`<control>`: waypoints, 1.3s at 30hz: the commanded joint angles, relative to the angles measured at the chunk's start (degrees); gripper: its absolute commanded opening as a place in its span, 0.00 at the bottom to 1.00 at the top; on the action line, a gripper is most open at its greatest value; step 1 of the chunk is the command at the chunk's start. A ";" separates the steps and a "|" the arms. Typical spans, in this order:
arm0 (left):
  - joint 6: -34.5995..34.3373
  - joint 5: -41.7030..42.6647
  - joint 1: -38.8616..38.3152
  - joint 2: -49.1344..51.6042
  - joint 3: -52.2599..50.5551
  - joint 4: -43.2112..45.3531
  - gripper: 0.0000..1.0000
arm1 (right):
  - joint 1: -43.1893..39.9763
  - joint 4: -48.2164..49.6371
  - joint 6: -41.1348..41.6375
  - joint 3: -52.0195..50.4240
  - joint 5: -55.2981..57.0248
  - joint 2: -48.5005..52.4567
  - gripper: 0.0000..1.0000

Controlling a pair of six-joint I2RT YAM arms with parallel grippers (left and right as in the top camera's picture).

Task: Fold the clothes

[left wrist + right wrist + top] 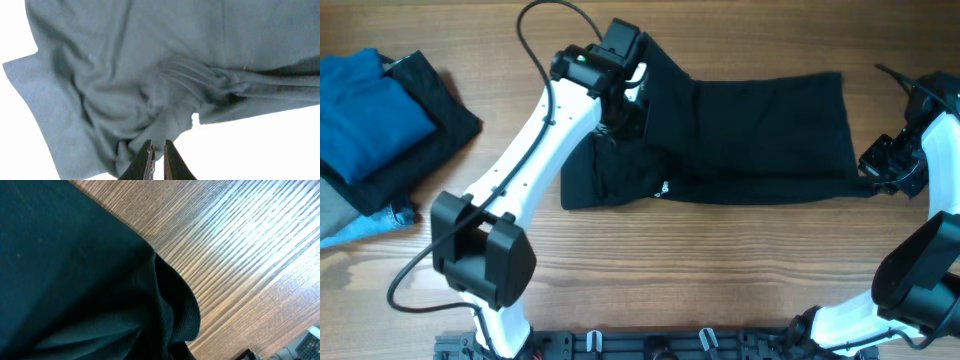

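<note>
While left pincer (157,143), almost shut, hovers empty above clothes (750,130), right pincer (873,166) at corner, opening unclear

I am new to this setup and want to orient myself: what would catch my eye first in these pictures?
The clothes, one black garment, lie spread across the middle of the wooden table. The left claw is over its left end and the right claw at its right edge. At the far left sits a blue folded garment.
</note>
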 commanded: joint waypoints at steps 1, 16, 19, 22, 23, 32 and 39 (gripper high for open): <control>1.31 -0.17 -0.50 2.01 0.11 6.05 0.09 | -0.24 -0.07 -0.39 1.27 0.83 -0.20 0.06; 3.26 2.21 -5.70 2.16 -5.14 0.02 0.24 | -0.24 0.11 -0.85 1.27 0.83 -0.20 0.06; 2.91 2.23 -7.91 2.16 -9.66 3.41 0.40 | -0.24 0.07 -0.87 1.27 0.83 -0.20 0.07; 0.31 2.29 -9.22 2.16 -13.62 7.87 0.43 | -0.24 0.07 -0.87 1.27 0.81 -0.20 0.07; -1.07 2.47 -9.53 2.16 -14.62 9.20 0.42 | -0.24 0.09 -0.85 1.27 0.81 -0.20 0.07; -3.08 3.32 -12.66 3.13 -18.01 16.13 0.32 | -0.24 0.11 -1.64 1.27 -0.70 -0.20 0.07; -5.66 -7.10 -11.85 7.10 -18.23 18.73 0.41 | -0.24 0.09 -1.68 1.27 -0.70 -0.20 0.07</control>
